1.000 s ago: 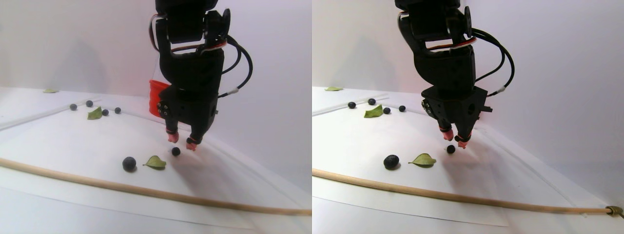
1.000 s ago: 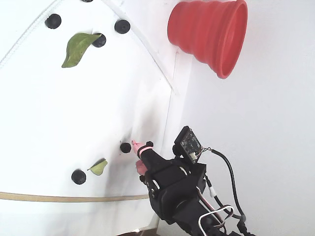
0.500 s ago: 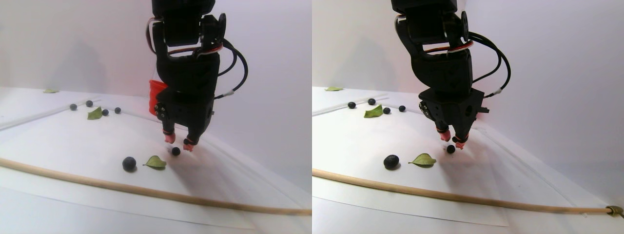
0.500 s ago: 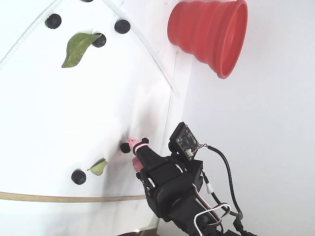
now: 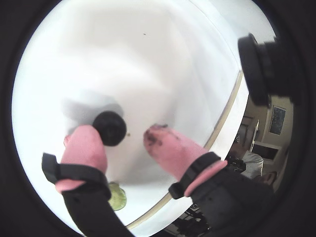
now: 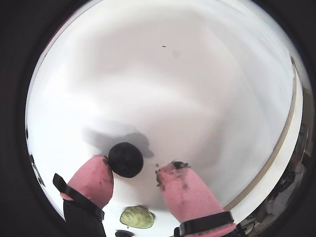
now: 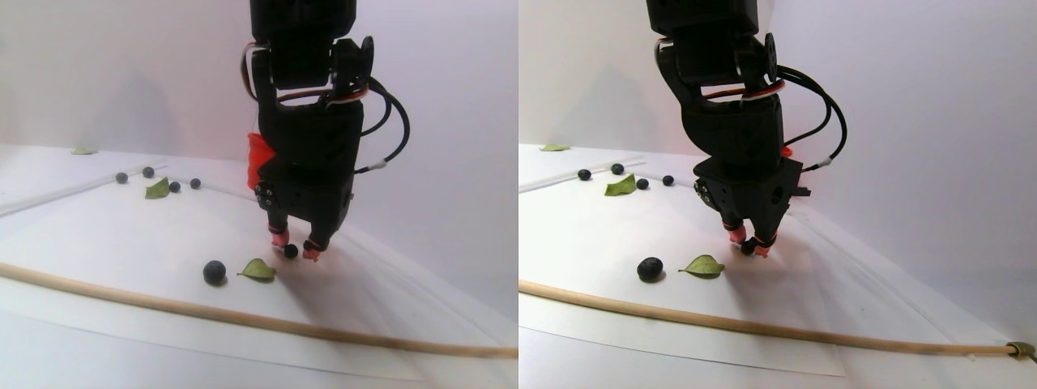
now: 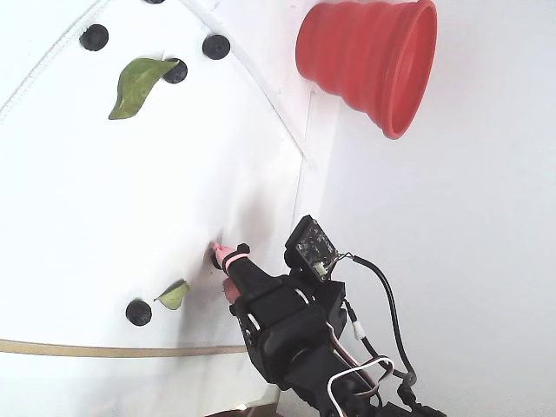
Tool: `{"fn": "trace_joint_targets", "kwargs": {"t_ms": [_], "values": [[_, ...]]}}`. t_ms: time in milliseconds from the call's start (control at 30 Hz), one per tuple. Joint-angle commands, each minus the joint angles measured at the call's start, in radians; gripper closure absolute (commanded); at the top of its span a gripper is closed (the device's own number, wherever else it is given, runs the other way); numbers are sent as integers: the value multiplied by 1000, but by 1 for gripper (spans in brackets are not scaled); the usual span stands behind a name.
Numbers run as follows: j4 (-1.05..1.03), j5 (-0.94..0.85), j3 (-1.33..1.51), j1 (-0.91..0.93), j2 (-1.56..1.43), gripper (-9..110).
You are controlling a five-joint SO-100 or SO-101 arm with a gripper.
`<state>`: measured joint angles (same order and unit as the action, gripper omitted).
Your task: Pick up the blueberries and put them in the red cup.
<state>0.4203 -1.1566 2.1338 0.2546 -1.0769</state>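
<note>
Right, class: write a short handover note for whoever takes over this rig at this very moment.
Pincer: open, pink-tipped fingers low over the white sheet, straddling one small dark round blueberry that touches one fingertip; not gripped yet.
Other blueberries: one by the small green leaf, four by the far larger leaf.
Ribbed bright red cup: beyond the sheet, contents unseen.
Left: close, lift, drop in cup, repeat.

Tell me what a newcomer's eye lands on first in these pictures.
First, the black arm's gripper, its pink fingertips open around a dark blueberry on the white sheet. Next, the big red cup at the top of the fixed view, with more berries and a green leaf to its left.
</note>
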Motion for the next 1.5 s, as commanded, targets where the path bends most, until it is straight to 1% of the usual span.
{"fn": "trace_joint_targets", "kwargs": {"t_ms": [0, 967, 1467], "values": [[15, 0, -38, 8, -17, 83], [104, -21, -20, -2, 44, 86], [104, -15, -12, -5, 35, 90]]}}
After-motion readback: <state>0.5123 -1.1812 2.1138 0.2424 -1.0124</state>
